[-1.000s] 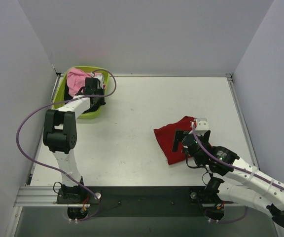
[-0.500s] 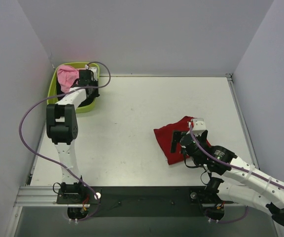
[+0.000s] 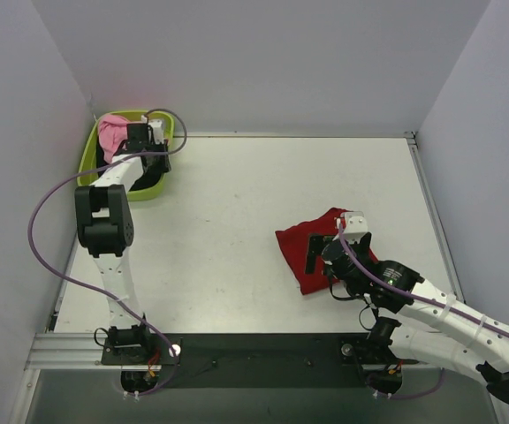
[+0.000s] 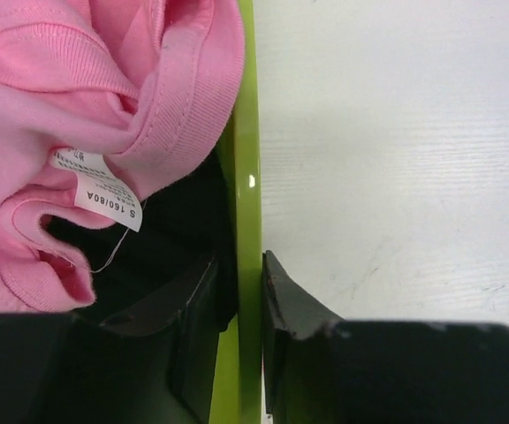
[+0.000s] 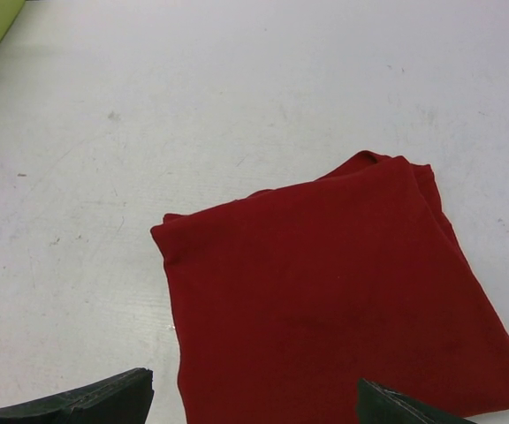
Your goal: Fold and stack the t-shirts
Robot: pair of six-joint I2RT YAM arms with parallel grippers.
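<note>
Left gripper (image 4: 239,269): narrowly parted, clamped on tub (image 4: 247,159) wall, upper left of top view; pink shirt (image 4: 78,79) bunched inside. Right gripper (image 5: 254,382): wide open, empty, above folded red shirt (image 5: 343,291), lower right of table (image 5: 237,106).

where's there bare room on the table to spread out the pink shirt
The widest bare patch is the middle of the table, between the green tub at the far left corner and the red shirt near right. The far right corner is bare too. Crowded: the tub, holding the pink shirt, with the left end effector clamped on its wall.
</note>
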